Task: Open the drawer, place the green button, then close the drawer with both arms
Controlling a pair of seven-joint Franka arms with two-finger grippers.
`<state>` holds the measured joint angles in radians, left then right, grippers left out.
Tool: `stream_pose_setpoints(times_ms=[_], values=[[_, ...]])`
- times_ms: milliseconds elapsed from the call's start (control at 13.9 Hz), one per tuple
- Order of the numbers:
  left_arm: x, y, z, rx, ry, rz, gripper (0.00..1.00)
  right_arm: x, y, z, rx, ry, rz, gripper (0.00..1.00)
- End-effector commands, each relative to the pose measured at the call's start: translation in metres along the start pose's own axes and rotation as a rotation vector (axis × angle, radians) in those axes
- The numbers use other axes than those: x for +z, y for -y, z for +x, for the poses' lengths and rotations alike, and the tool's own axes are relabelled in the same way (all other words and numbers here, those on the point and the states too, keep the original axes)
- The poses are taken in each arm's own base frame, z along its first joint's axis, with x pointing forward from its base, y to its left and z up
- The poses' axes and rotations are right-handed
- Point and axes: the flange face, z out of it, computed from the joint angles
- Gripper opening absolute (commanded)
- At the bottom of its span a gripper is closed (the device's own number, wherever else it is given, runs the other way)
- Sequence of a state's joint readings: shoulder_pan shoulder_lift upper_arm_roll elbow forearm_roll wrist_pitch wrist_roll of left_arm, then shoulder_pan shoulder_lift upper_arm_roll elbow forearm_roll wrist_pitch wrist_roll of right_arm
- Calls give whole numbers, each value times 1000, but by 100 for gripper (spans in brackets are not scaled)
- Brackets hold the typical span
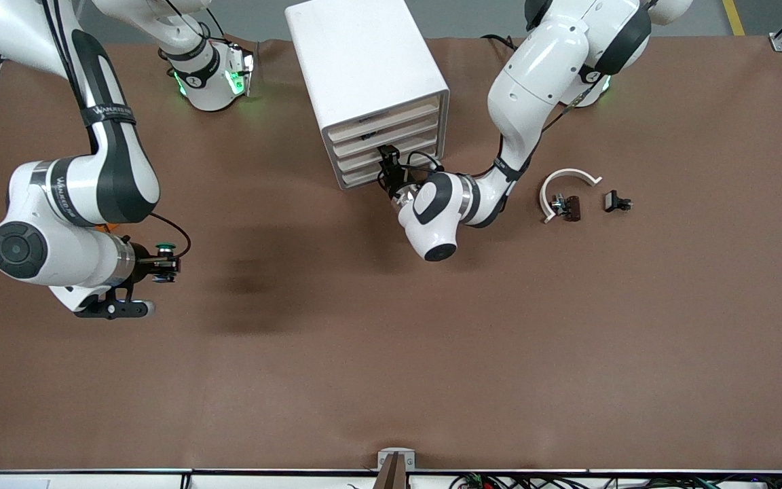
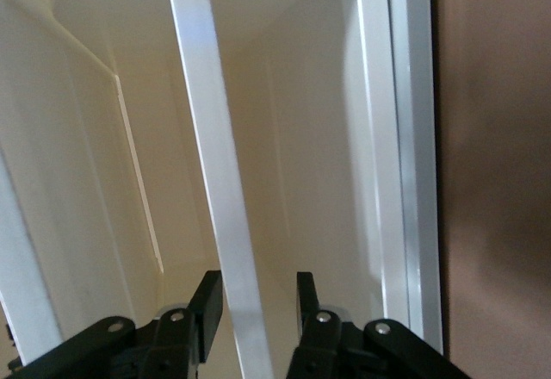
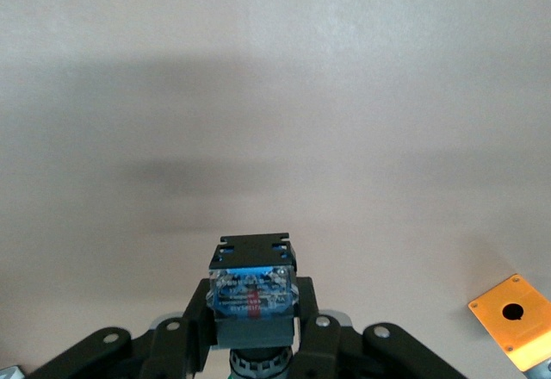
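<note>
Nearest to the front camera, toward the right arm's end of the table, the right gripper (image 1: 163, 266) hangs over bare brown table (image 1: 391, 353) and holds the button (image 1: 165, 248) between its closed fingers. In the right wrist view the button (image 3: 252, 291) sits firmly between the two black fingers (image 3: 196, 323), its boxy blue-grey body pointing away from the wrist, so the green cap shows only in the front view. This arm is still moving, with the part ready, though no drawer is open yet to receive it. An orange square block (image 3: 514, 319) with a hole lies on the table at the edge of the right wrist view. Farther from the camera, the left gripper (image 1: 389, 163) is at the front of the white cabinet (image 1: 367, 81), at one of the lower of its four drawers. In the left wrist view its fingers (image 2: 209, 306) stand narrow on both sides of a white edge of the drawer (image 2: 225, 189), which runs between them; whether they already press it I cannot tell. This placing suits a pull to open the drawer. Toward the left arm's end of the table lie a white curved strip (image 1: 563, 188) and small black parts (image 1: 616, 202), away from both grippers.
</note>
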<state>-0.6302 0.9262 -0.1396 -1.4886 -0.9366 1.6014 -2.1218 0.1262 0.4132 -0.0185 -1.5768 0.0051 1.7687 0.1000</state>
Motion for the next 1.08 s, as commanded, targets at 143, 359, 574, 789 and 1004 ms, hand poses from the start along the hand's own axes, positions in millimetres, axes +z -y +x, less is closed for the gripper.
stream_pose_setpoints(times_ms=[143,359,574,789,1004], values=[[-1,-2,-2,-60,3,16,9,-55,33,-6,-46,-19,-10,5],[-16,-3,-5,-59,22,-5,2,-76,68,-16,24,-32,-14,3],[-49,-10,0,-55,52,-62,2,-88,125,-38,141,-50,-16,3],[-92,-19,11,-59,116,-113,6,-84,197,-65,332,-52,-27,3],[-118,-26,16,-54,175,-171,7,-76,271,-100,490,-77,-38,3]])
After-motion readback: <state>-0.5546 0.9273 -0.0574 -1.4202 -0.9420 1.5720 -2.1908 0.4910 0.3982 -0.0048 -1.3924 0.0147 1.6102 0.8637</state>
